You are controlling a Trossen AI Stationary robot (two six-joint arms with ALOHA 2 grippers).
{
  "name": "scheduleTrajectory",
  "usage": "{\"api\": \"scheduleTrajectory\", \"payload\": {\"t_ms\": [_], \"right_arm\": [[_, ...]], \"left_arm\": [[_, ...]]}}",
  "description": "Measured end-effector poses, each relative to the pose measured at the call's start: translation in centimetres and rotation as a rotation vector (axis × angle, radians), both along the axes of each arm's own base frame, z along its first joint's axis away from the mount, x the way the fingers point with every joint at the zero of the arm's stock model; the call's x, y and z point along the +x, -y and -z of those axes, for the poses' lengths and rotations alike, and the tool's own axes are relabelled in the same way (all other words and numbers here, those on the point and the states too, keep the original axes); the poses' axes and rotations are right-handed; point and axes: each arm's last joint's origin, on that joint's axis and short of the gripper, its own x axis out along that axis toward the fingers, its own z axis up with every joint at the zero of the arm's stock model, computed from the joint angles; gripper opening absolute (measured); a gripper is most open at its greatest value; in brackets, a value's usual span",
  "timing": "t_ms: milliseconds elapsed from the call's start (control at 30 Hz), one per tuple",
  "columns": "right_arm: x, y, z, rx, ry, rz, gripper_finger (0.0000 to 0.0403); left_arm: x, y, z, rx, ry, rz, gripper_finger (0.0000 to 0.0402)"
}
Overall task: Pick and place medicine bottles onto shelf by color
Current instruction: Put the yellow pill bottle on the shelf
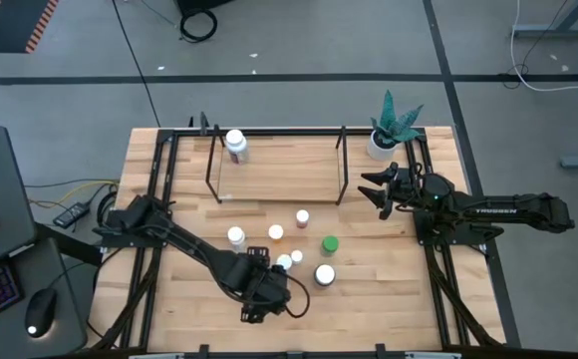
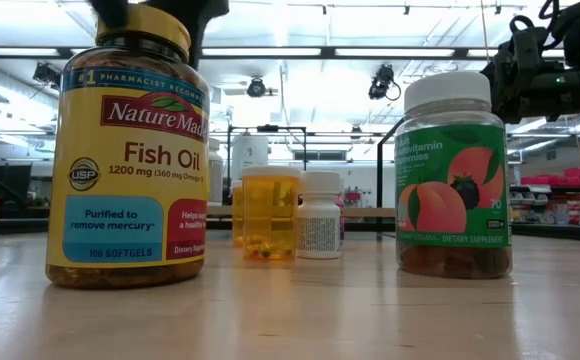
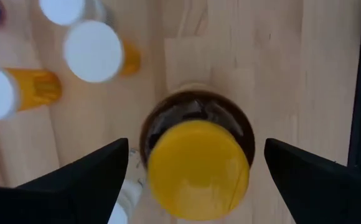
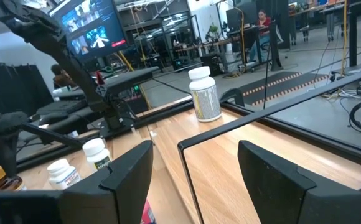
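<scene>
Your left gripper [image 3: 196,171] hangs right over the big amber bottle [image 3: 198,158] w/ yellow cap at the table's near edge, fingers [image 3: 90,180] spread wide either side, not touching it. Other bottles [image 1: 299,244] stand mid-table. Right gripper [image 1: 377,189] waits beside the shelf [image 1: 279,170], fingers partly apart, holding nothing; one white bottle [image 1: 235,147] is on the shelf.
</scene>
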Motion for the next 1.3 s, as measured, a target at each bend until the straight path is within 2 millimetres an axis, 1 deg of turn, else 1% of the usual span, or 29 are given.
{"api": "scheduleTrajectory", "payload": {"t_ms": [267, 467, 933, 1033, 1133, 1300], "right_arm": [[0.0, 0.0, 0.0, -0.001, 0.003, 0.001, 0.0243], [0.0, 0.0, -0.1, -0.001, 0.006, 0.0, 0.0243], [0.0, 0.0, -0.1, -0.002, 0.009, 0.0, 0.0243], [0.0, 0.0, -0.1, -0.002, 0.009, 0.0, 0.0243], [0.0, 0.0, -0.1, -0.002, 0.009, 0.0, 0.0243], [0.0, 0.0, -0.1, -0.002, 0.009, 0.0, 0.0243]], "left_arm": [[0.7, 0.6, 2.0, -0.025, -0.056, -0.007, 0.0373], [0.8, 0.9, 2.6, -0.016, -0.066, -0.003, 0.0373], [0.8, 0.8, 2.7, -0.015, -0.068, -0.01, 0.0372], [0.9, 0.7, 2.8, -0.019, -0.068, -0.041, 0.038], [1.0, 0.7, 3.4, -0.012, -0.084, -0.058, 0.0394], [1.0, 0.7, 3.1, -0.028, -0.08, -0.065, 0.0397]]}}
